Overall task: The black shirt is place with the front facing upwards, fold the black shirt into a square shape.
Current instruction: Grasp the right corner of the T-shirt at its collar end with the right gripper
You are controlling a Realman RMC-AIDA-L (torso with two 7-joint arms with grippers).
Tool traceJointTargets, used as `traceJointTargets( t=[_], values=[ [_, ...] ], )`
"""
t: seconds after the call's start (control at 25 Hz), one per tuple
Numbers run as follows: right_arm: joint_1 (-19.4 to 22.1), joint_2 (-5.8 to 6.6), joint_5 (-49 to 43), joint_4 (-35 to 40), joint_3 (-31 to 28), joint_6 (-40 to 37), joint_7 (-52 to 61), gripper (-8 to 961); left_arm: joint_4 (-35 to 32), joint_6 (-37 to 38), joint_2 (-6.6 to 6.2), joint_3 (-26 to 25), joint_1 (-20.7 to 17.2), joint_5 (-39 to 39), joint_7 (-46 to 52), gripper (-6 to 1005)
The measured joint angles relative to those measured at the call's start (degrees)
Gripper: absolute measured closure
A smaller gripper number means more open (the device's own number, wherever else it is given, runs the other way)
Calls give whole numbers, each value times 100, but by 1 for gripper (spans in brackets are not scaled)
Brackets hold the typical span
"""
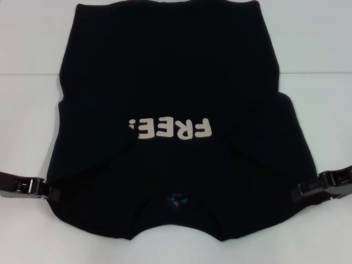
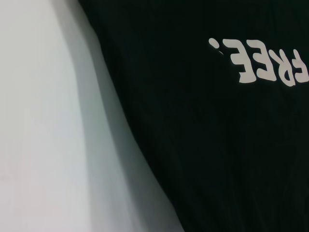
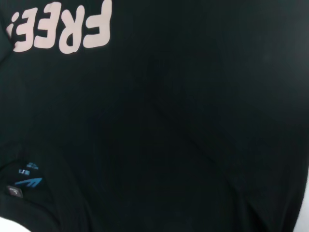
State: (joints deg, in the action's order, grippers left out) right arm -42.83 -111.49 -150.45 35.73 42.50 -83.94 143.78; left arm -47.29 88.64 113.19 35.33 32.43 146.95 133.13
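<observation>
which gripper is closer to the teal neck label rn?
Roughly equal; no clear winner. The left gripper sits at the black shirt's left edge, the right gripper at its right edge, with the teal neck label about midway between them.

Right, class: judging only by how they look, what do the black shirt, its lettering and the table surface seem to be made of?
The black shirt: soft knit cloth, probably cotton jersey, matte; it creases and sags in loose folds. The cream lettering: seemingly a flat print or transfer, smooth and opaque with crisp edges. The table: a hard, smooth white surface, perhaps laminate; its faint sheen leaves the exact material open.
</observation>
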Motion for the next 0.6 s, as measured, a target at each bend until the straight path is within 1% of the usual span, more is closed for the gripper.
traceJointTargets(
  t=[0.6],
  values=[
    [-188, -80, 43, -8, 12, -65, -31, 114, 0, 25, -9, -2, 9, -19, 1, 956]
  ],
)
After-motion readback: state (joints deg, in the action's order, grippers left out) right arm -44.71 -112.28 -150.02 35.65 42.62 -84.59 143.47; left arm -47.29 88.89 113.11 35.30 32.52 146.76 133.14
